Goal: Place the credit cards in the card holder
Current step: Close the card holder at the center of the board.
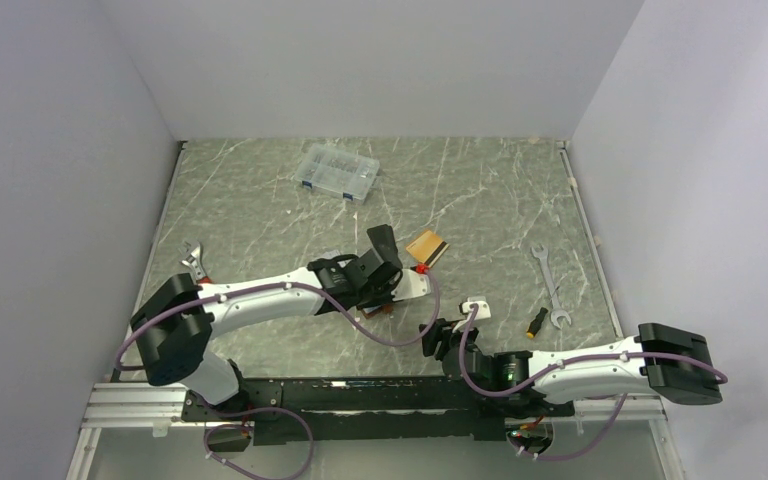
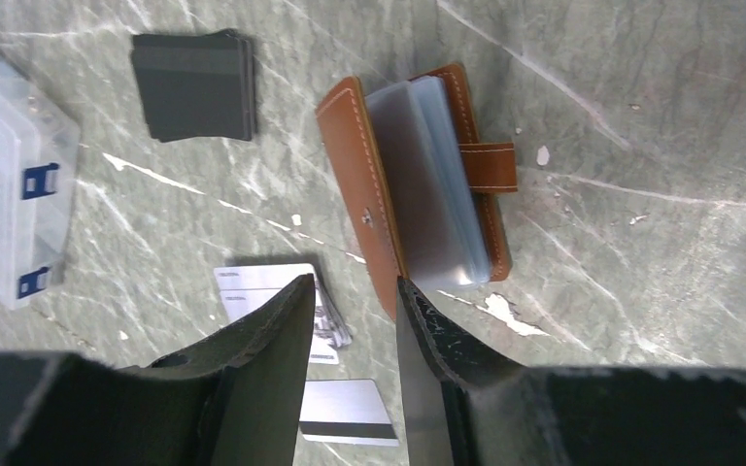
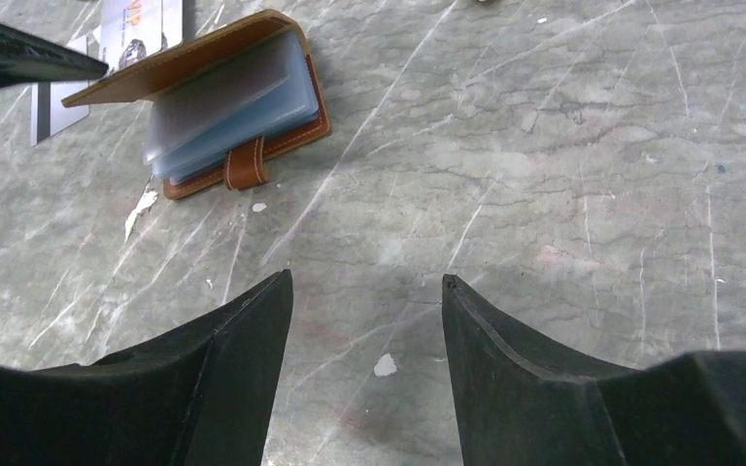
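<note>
Two spread tools: left tool straddles a cover edge of the card holder; right tool above marbled worktop, holder at 11 o'clock. Credit cards: print illegible.

- A robot lab test cell: plain white walls box in a grey marbled tabletop.
- A metal rail carries both arm bases.
- A spanner lies ahead and right of the right gripper.

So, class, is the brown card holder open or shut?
Open. The card holder has its cover raised off the clear sleeves; strap unfastened.
</note>
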`<act>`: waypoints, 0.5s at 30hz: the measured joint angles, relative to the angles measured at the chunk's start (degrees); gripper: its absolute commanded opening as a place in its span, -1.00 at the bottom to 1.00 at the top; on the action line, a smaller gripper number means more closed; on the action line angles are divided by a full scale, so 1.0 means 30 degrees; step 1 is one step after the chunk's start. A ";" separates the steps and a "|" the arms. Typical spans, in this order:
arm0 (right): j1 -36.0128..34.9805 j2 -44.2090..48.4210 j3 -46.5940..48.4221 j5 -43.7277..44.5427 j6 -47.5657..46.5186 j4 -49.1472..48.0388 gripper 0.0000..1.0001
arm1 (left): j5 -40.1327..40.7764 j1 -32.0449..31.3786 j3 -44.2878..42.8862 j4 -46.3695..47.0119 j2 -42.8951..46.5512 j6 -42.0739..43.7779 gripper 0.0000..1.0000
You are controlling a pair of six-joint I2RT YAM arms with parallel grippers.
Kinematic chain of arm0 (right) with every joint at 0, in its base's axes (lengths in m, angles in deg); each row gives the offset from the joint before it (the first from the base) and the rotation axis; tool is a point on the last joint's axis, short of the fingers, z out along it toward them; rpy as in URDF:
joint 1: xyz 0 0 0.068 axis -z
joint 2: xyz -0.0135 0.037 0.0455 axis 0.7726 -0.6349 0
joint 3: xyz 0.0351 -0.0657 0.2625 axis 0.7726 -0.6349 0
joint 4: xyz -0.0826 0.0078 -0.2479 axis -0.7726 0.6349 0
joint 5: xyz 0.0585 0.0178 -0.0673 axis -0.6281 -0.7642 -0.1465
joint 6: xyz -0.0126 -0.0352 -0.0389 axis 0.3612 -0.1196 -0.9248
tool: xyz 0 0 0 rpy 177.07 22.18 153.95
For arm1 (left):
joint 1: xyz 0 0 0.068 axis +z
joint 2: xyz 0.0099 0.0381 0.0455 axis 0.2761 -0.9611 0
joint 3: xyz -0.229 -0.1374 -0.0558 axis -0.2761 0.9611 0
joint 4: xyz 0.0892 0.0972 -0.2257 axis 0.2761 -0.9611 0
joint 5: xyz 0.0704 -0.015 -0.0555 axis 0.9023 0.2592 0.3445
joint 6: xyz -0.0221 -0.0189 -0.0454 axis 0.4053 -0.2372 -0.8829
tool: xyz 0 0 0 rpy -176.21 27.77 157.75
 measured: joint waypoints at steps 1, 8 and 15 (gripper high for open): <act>0.0000 0.0007 0.0000 0.0007 0.0000 0.0007 0.21 | -0.0182 0.0000 -0.0007 -0.0102 -0.0109 -0.0102 -0.04; 0.0000 0.0102 0.0000 0.0007 0.0015 0.0015 0.21 | -0.1792 0.0066 -0.0029 -0.1005 -0.0721 -0.0780 0.02; 0.0000 0.0291 0.0000 0.0007 0.0022 0.0051 0.21 | -0.3534 0.0561 -0.0867 -0.2091 -0.0940 -0.1654 0.14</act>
